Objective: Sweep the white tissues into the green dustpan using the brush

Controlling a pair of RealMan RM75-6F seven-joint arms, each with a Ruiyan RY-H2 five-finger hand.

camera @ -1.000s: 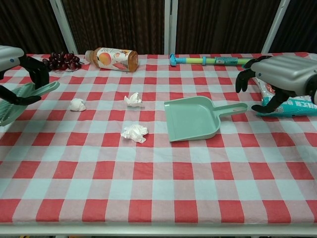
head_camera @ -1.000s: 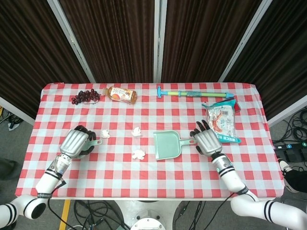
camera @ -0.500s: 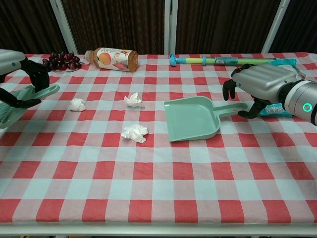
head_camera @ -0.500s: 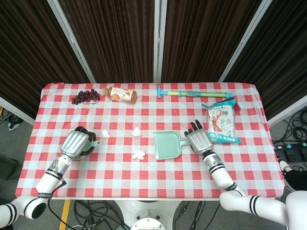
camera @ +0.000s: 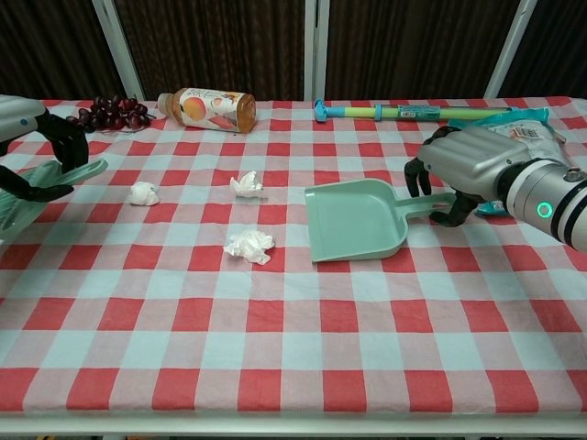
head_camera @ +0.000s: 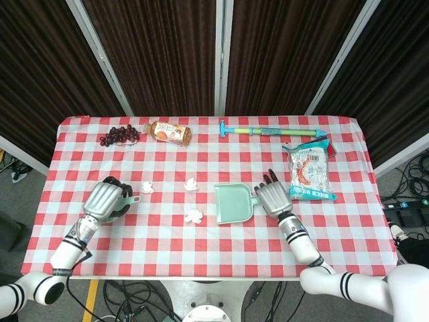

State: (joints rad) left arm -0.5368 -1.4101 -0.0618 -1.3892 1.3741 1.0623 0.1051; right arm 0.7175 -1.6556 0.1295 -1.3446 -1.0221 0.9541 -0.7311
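Dustpan [camera: 356, 220] mid-frame, nothing inside; right hand [camera: 459, 170] fingers curled round its handle. Left hand [camera: 37, 151] grips brush [camera: 27, 197]. Tissues [camera: 249, 245] loose on desk.

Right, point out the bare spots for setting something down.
Free: the whole near strip in front of the dustpan and tissues. Crowded: the far edge, with grapes, bottle, and snack packet at right.

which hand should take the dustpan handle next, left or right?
Right. The right hand is already over the green dustpan handle, fingers curled around it. The left hand is at the far left edge, holding the brush.
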